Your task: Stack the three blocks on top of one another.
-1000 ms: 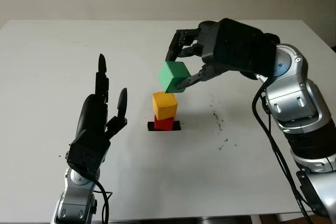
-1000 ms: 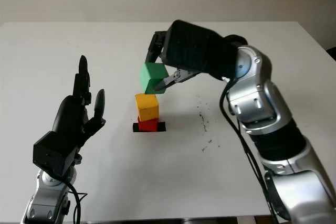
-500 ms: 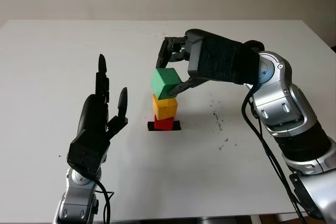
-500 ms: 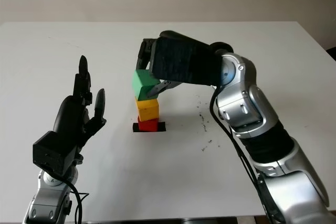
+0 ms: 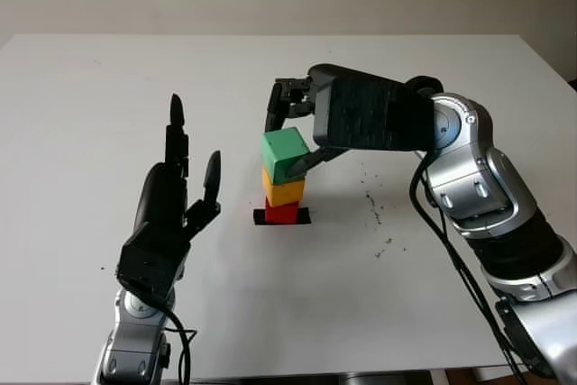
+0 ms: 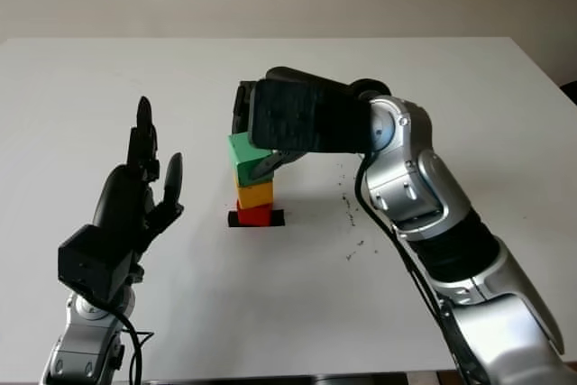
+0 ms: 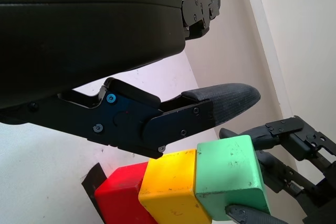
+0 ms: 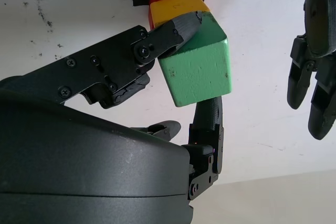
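While I watch through the head camera, the right robot hand (image 5: 290, 137) reaches in over the middle of the white worktop (image 5: 90, 96) with its fingers closed on the green block (image 5: 285, 155); one finger (image 8: 173, 31) presses the block's near face and another (image 8: 209, 114) sits against the opposite side, so the block is pinched between them; the green block sits on top of the yellow block (image 5: 283, 190), touching it, turned a little out of line with it and overhanging slightly toward the left; the yellow block stands on the red block (image 5: 280, 214), and the red block stands on a small black square marker (image 5: 302, 215) on the worktop; from the left wrist camera I see the three colours in one row, red (image 7: 121, 195), yellow (image 7: 170, 187), green (image 7: 231, 174), each touching the next; the left robot hand (image 5: 171, 205) is open, held nearly level above the worktop to the left of the stack and well apart from it, holding nothing; a scatter of dark specks (image 5: 374, 205) marks the worktop to the right of the stack, near the right forearm.
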